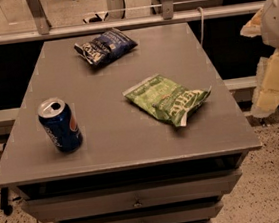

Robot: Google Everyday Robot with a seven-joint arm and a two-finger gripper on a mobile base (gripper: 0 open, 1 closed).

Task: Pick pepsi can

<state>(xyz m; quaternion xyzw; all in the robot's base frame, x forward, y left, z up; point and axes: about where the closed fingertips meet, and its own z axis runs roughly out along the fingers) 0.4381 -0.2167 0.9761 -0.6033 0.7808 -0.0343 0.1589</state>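
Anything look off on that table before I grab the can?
Nothing spilled or toppled. The can stands upright at the front left of the table, but its top looks already open, so tilting could spill. The blue bag and green bag lie flat. The tool is beyond the right edge.

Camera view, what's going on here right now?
The pepsi can stands upright near the front left of the grey table, untouched. The gripper is off past the table's right edge, far from the can, so the pick is not yet begun. A blue snack bag and a green snack bag lie farther back.
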